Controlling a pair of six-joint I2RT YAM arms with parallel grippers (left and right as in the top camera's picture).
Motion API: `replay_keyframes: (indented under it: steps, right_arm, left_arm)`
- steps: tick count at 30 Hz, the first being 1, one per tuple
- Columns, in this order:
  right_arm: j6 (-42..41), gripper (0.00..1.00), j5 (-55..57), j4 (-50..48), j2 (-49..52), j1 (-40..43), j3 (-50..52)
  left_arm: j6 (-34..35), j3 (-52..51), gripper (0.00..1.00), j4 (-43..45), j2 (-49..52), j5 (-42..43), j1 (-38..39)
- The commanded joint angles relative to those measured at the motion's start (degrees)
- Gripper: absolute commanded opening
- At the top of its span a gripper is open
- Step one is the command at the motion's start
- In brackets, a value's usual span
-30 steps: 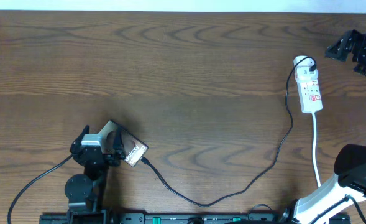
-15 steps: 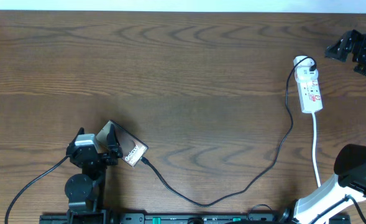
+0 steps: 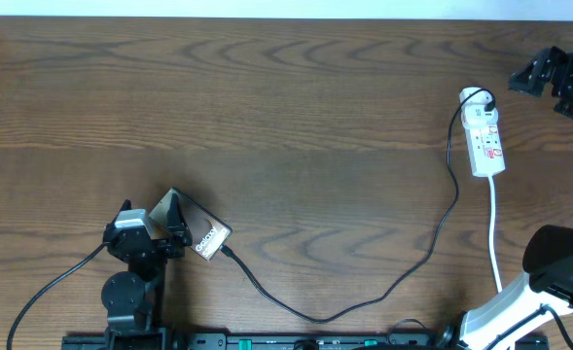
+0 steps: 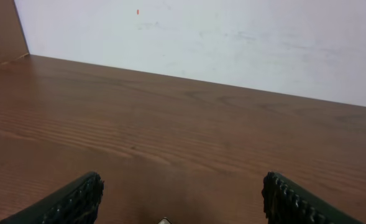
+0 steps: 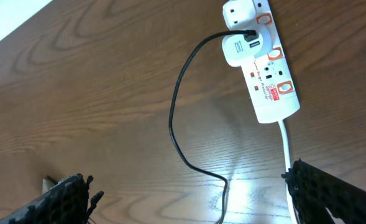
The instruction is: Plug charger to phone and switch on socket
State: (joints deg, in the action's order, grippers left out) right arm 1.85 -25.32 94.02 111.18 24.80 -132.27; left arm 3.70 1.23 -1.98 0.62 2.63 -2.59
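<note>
From above, we are seeing the phone (image 3: 200, 233) lying near the front left of the tabletop (image 3: 267, 117). Its lettered end is turned toward the charger (image 3: 364, 297), whose tip is meeting that end and looking seated, though we cannot be sure at this size. The black cable is sweeping along the front and climbing to the socket (image 3: 486, 141) at the far right, with enough slack that nothing is tugging the phone. The left pincer (image 3: 150, 222) is overlapping the phone's other end. The right pincer (image 3: 539, 73) is hovering just beyond the socket, well placed, we judge, for pressing a switch.

Through the left wrist camera, we are looking between two fingers standing wide apart and gripping nothing. Only a pale corner is peeking in at the bottom edge, probably the phone.

Through the right wrist camera, the fingers are likewise spreading wide and empty, and the socket with its red marks is lying ahead of them. A white adapter (image 5: 237, 48) is carrying the cable into it. We are judging the switch to be the step left.
</note>
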Motion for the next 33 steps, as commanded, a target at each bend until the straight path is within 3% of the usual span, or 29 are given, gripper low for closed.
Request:
replay_keyframes:
  steps: [1, 25, 33]
  right_arm:
    - [-0.52, 0.99, -0.70, 0.07, 0.09, -0.24, -0.26]
    - [-0.52, 0.99, 1.46, 0.07, 0.59, -0.37, -0.26]
    - [1.42, 0.99, 7.43, -0.96, -1.81, -1.55, -0.26]
  left_arm:
    - [0.66, -1.01, 0.82, -2.16, -0.39, -1.84, -0.39]
    - [0.66, -1.01, 0.83, -2.16, -0.39, -1.84, -0.39]
    - [0.66, -1.01, 0.82, -2.16, -0.39, -1.84, -0.39]
